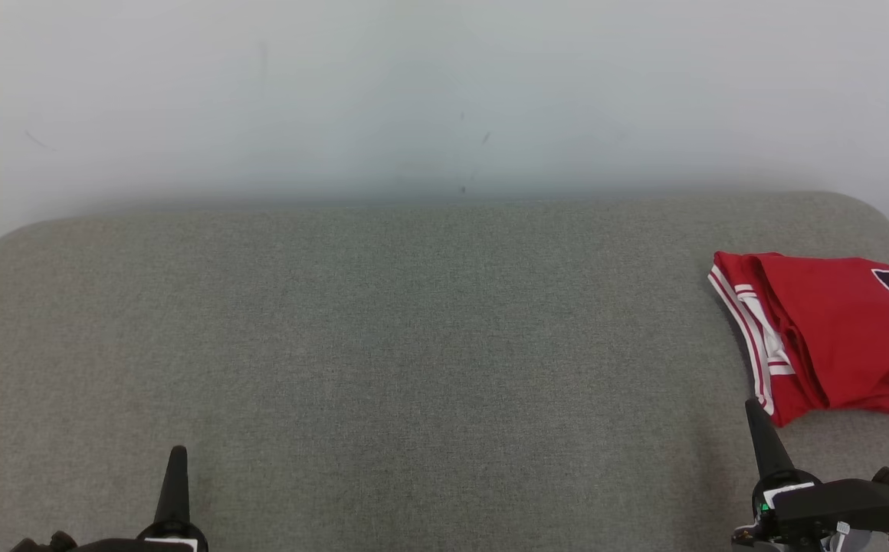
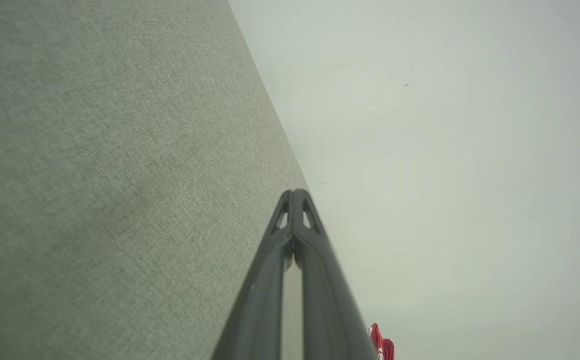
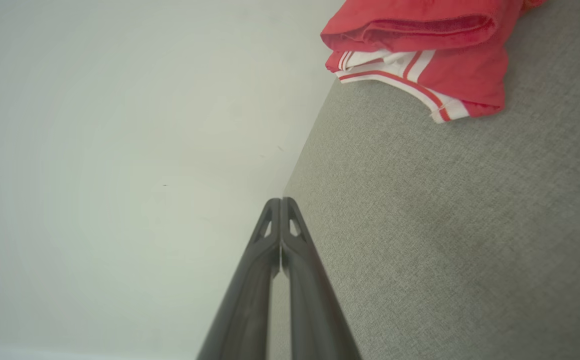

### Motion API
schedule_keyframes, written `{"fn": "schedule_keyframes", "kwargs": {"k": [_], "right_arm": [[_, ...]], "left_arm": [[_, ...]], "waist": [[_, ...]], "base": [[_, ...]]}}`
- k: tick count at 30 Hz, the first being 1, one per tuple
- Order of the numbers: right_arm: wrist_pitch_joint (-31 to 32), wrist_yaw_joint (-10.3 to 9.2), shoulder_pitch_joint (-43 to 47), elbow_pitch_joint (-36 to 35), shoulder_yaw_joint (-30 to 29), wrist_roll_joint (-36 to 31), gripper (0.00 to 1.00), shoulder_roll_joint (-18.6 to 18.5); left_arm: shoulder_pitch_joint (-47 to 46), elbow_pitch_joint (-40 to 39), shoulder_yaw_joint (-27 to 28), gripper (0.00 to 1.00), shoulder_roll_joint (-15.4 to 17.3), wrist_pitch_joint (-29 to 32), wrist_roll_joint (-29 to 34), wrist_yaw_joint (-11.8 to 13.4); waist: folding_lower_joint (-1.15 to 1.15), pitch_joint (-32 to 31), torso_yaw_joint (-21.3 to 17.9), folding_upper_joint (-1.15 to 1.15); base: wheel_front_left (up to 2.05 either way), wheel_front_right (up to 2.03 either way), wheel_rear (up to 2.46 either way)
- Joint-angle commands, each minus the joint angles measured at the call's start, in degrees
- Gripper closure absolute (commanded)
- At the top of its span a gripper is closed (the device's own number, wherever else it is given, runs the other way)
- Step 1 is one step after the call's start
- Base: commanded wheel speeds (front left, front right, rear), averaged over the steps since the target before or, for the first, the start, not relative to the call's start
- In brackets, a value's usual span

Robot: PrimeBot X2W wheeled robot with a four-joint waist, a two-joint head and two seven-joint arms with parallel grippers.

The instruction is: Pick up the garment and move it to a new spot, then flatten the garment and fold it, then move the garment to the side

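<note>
The red sports jersey with white-striped trim and a dark printed numeral (image 1: 835,337) is found folded into a compact, layered bundle at the right-hand end of the grey woven upholstered cushion (image 1: 414,345), near its rounded corner and running past the right edge of the head view; it lies directly on the cloth, not inside anything; behind the cushion a plain pale wall (image 1: 414,92) is seen. The garment is judged light, soft and limp, probably of smooth, somewhat slippery knit, so the layers may slide apart or unfold if only the top sheet is pinched; a hold is best taken at the thick folded edge beside the striped trim (image 1: 759,345), with all layers caught together, or at two corners at once. The left gripper (image 1: 177,454) is held low at the near left, well apart from the jersey, its fingers pressed together on nothing; the right gripper (image 1: 751,405) is likewise closed and empty, its tip just beside the jersey's near corner; whether it touches cannot be told.
</note>
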Motion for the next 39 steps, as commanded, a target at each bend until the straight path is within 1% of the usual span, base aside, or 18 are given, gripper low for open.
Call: {"fn": "schedule_keyframes", "kwargs": {"k": [1, 22, 39], "right_arm": [[0.4, -0.07, -1.02, -0.18, -0.26, 1.71, 1.0, -0.12], [2.43, -0.09, -1.81, 0.09, -1.34, 12.38, 1.0, -0.13], [3.87, -0.11, -2.36, 0.29, -2.12, 19.8, 1.0, -0.14]], "left_arm": [[-1.39, -0.1, 0.05, 1.0, 0.4, 0.35, -1.78, -0.5], [-3.2, 0.43, -0.19, 1.0, 0.45, 2.8, -11.15, -0.7], [-4.39, 0.73, -0.36, 1.0, 0.5, 4.51, -17.72, -0.99]], "waist": [[0.01, 0.01, 0.02, 0.0], [0.01, 0.13, 0.31, 0.0], [0.01, 0.23, 0.54, 0.0]], "base": [[0.0, 0.0, 0.0], [0.0, 0.0, 0.0], [0.0, 0.0, 0.0]]}}
